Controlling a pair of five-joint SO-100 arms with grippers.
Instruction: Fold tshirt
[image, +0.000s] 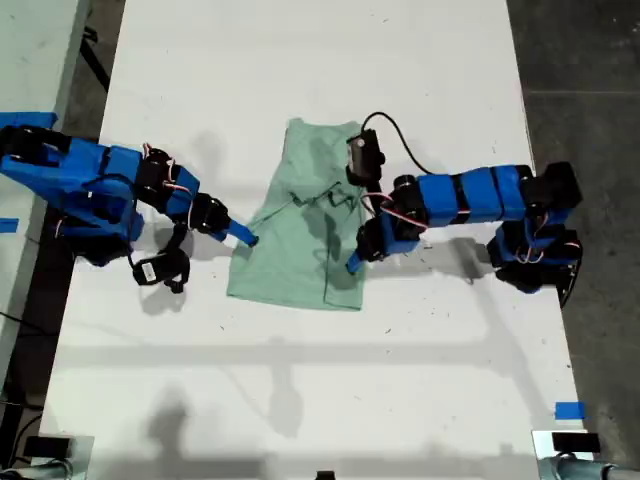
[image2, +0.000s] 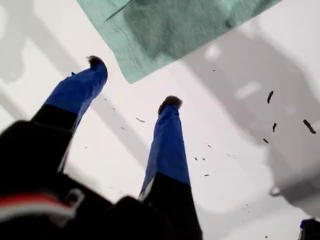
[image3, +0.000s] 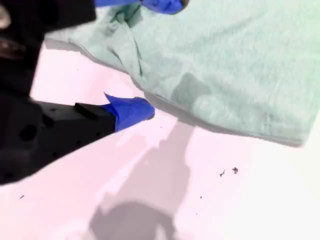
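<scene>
Flanking tshirt (image: 300, 240); both pincers open, empty

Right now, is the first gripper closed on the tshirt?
No: my first gripper is open above bare table, its blue fingers apart, near the tshirt corner.

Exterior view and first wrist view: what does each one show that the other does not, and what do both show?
Only the exterior view: the whole tshirt, partly folded, an arm at its left, an arm at its right, and blue tape. Only the first wrist view: a close-up of my first gripper, open and empty, and dark specks. Both: my first gripper, the tshirt and the white table.
</scene>
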